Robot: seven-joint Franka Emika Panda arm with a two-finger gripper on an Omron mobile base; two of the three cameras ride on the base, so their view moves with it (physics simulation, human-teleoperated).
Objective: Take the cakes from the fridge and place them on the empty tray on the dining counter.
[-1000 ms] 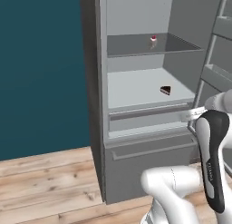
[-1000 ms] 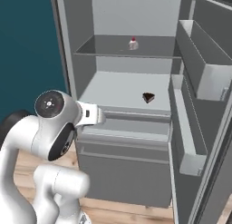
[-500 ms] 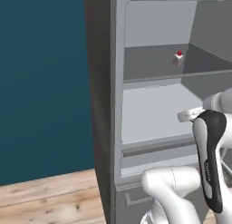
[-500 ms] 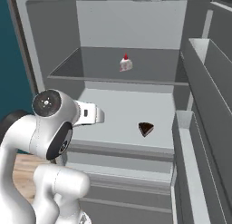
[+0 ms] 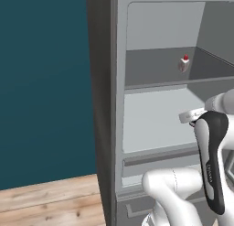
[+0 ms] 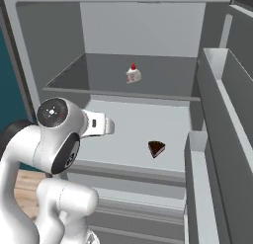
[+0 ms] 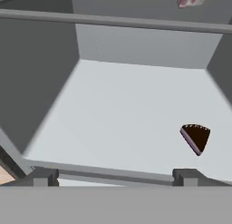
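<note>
inside the fridge (image 6: 59,50), everything looms larger than it did a second ago: the base has driven closer, so the whole picture has shifted while the cakes themselves lie where they did. the chocolate wedge (image 7: 195,138) sits on the pale lower shelf (image 7: 118,114), toward the door side of the fridge, and the white slice with the cherry (image 6: 132,74) sits on the darker shelf above it, further back. in the left base view the wedge, visible a second ago, is now behind the arm, while the white slice (image 5: 184,63) has slid toward the right of that view.

the pincer (image 7: 113,175) stands wide with nothing between its tips, just at the front lip of the lower shelf and short of the wedge, which lies off to the right in the hand view. i judge the approach is nearly done and the reach for the wedge comes next; neither cake is lifted yet. whether the tips already cross the shelf edge is hard to tell from this angle.
</note>
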